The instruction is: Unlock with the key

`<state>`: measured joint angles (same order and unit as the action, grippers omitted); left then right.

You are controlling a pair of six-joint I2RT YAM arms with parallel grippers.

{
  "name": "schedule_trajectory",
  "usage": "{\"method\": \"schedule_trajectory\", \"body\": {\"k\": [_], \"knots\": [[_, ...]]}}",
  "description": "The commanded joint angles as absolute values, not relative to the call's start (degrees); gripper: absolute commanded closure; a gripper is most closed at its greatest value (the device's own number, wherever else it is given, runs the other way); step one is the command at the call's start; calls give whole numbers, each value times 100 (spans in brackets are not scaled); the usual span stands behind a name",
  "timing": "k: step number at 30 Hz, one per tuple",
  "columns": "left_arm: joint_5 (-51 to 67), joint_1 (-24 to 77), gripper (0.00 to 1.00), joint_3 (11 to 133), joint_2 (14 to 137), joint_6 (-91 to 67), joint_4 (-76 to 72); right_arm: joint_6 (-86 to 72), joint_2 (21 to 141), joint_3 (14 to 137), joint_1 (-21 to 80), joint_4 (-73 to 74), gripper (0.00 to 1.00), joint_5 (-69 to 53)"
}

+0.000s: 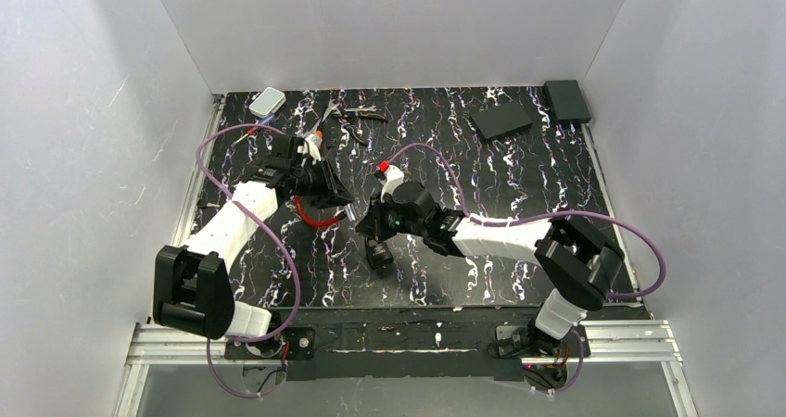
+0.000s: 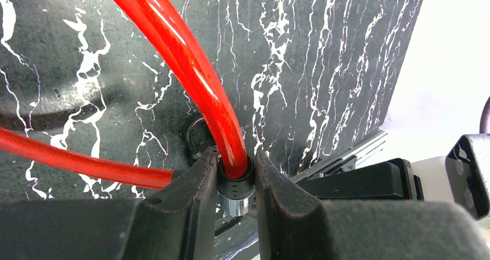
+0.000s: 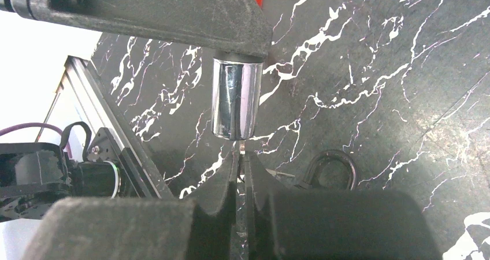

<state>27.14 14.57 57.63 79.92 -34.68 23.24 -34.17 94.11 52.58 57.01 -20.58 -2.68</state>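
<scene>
Just ahead of the right jaws, which pinch the key [image 3: 241,150], stands the chrome lock barrel [image 3: 234,101], its long axis roughly in line with the blade, nearly touching; the left jaws clamp its far end.

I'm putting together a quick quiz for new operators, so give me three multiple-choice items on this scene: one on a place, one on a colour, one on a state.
1. Where does the small pale box lie on the table?
A. far left corner
B. near right corner
C. between the arm bases

2. What colour is the cable?
A. blue
B. red
C. green

3. How is the left gripper?
A. wide open and empty
B. shut on the lock cylinder
C. out of view

Answers:
1 A, the top view shows it at the back left edge.
2 B, it loops bright red in the left wrist view.
3 B, both fingers press the cylinder's sides.
</scene>
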Motion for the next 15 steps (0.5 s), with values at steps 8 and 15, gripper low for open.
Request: {"method": "schedule_trajectory", "body": {"k": [8, 15], "knots": [[3382, 1606, 100, 5617, 7746, -3350, 2596, -4226, 9504, 5387, 5346, -3627, 99, -379], [3360, 1647, 100, 5612, 7705, -3305, 2590, -2626, 9305, 5565, 5504, -3024, 99, -251]]}}
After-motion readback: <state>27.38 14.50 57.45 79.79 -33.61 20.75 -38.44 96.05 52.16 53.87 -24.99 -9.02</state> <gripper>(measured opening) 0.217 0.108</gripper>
